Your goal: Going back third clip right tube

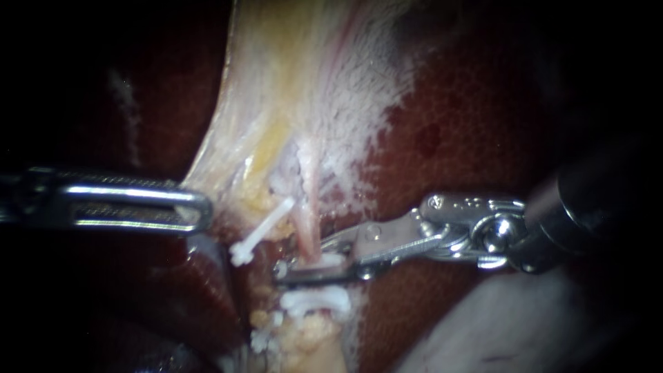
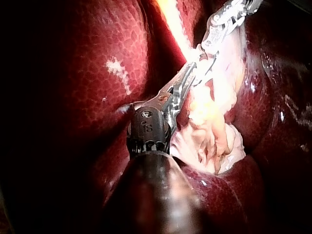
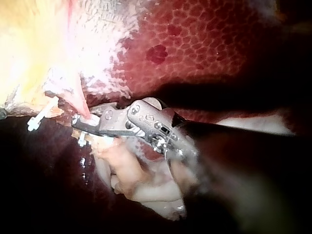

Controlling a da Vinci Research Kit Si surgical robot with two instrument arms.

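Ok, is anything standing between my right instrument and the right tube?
Nothing visible does. The right instrument has its tip at the right tube, with a white clip right at that tip. A second clip lies just below, and the left instrument is off on the tube's other side.

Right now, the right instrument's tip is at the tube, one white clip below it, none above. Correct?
No. The endoscope view shows the right instrument at the tube, one white clip below it, and a second, tilted clip above-left.
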